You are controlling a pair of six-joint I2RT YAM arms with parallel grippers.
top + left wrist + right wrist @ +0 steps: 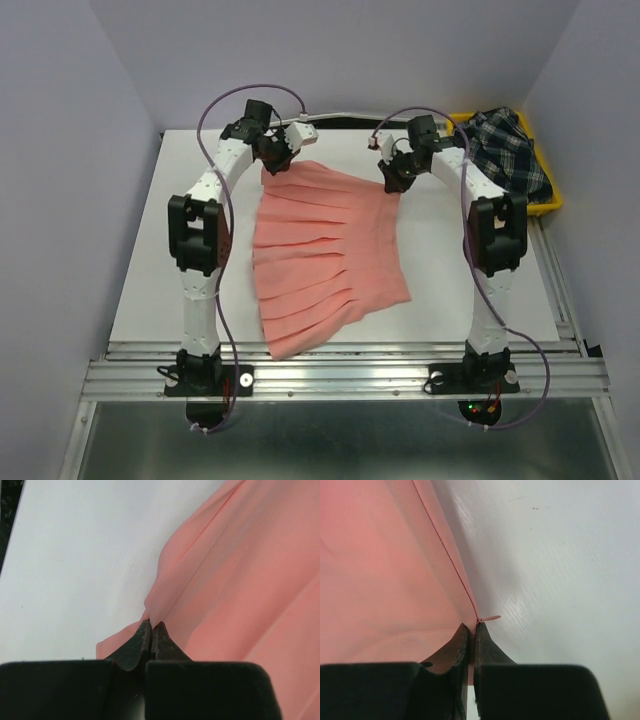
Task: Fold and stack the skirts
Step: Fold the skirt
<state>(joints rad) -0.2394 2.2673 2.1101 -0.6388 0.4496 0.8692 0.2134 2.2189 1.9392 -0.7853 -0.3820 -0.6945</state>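
The salmon-pink pleated skirt [325, 255] lies spread on the white table, its far edge lifted. My left gripper [276, 156] is shut on the skirt's far left corner; the left wrist view shows the jaws [151, 626] pinching pink cloth [240, 580]. My right gripper [392, 178] is shut on the far right corner; the right wrist view shows the jaws [470, 626] closed on the cloth edge [385, 570]. The dark plaid skirt [505, 148] lies bunched in the yellow tray at the far right.
The yellow plastic tray [550, 200] sits at the table's far right corner. White table surface [170, 260] lies left of the skirt, with the metal rail [340, 372] at the near edge. Grey walls enclose the sides and back.
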